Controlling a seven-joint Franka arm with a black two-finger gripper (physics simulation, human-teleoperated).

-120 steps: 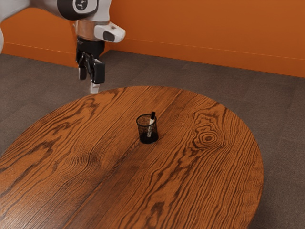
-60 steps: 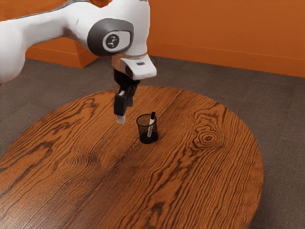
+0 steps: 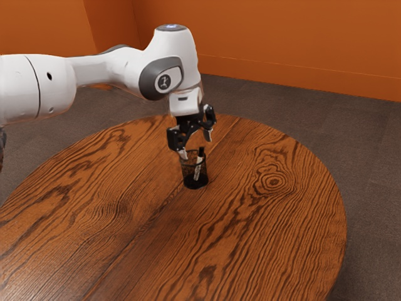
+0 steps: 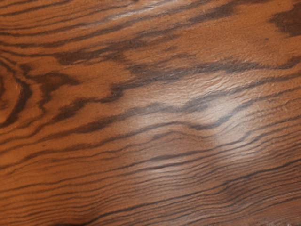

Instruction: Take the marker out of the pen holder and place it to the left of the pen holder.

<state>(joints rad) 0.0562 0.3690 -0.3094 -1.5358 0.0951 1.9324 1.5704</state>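
In the exterior view, the arm (image 3: pixel 103 70) comes in from the exterior view's left, its forearm roughly level, then bends downward at the wrist. The hand (image 3: pixel 186 103) points down at a slant, with the end effector (image 3: pixel 195 145) just above the pen holder (image 3: pixel 195 184). Its two fingers stand spread, gripping nothing: one tip is at the rim on the exterior view's left, though whether it touches is unclear; the other is higher, toward the exterior view's right. The marker (image 3: pixel 198 170) is inside the holder, leaning, its dark cap at rim height. The holder stands upright on the round desk (image 3: pixel 269 238).

In the wrist view, the camera faces the desk's streaked wood, with a pale sheen across the grain and part of a dark knot (image 4: pixel 5 89).
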